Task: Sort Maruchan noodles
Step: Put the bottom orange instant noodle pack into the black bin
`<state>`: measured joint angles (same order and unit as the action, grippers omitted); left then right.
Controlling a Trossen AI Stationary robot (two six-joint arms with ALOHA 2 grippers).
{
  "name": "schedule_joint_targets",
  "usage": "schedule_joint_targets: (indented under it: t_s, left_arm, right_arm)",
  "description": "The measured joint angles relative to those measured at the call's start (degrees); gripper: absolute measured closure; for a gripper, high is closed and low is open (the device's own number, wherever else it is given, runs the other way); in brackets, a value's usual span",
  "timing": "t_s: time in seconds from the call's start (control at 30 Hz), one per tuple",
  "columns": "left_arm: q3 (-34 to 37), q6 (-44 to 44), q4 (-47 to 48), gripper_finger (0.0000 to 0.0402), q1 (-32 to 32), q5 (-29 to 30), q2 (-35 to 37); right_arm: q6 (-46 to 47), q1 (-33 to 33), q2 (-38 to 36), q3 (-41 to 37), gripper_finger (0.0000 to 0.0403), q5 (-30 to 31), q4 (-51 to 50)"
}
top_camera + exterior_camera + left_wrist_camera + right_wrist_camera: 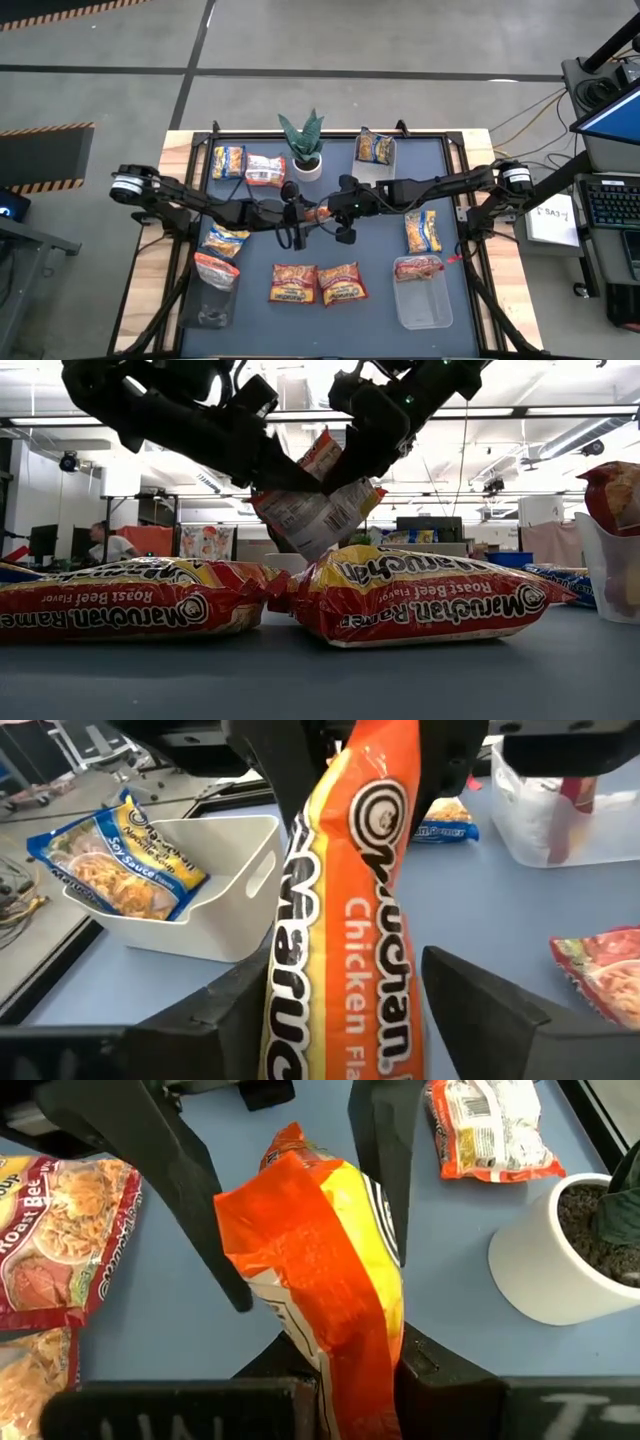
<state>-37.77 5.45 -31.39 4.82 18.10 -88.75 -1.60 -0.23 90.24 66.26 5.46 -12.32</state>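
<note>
1. I see the orange chicken packet [350, 910] held up off the bench, mid-bench, just in front of the plant pot [307, 165].
2. Looks: orange-yellow wrap, white "Chicken" lettering, crumpled top edge, hanging tilted.
3. Right claw [350, 1355] pinched tight on packet's end.
4. Left claw [385, 985]: fingers wide either side of packet; can't tell if they touch it.
5. Two roast beef packets [315, 283] lie flat side by side nr front edge.
</note>
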Motion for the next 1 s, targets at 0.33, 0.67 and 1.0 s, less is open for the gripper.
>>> schedule_joint_targets:
  t_s: [0.33,0.67,1.0]
  left_arm:
    - [0.08,0.00,1.07,0.0324,-0.02,0.96,0.29]
    - [1.51,0.00,1.18,0.0322,0.66,0.80,4.64]
    - [6.84,1.97,0.23,0.0327,4.23,-1.21,19.58]
  right_arm:
    - [-1.45,0.11,-0.04,0.00,0.0314,0.04,0.76]
    - [-5.88,0.09,-9.01,-0.02,0.0179,-1.26,-1.81]
    - [-5.87,0.11,-23.46,-10.46,0.0150,-8.39,9.53]
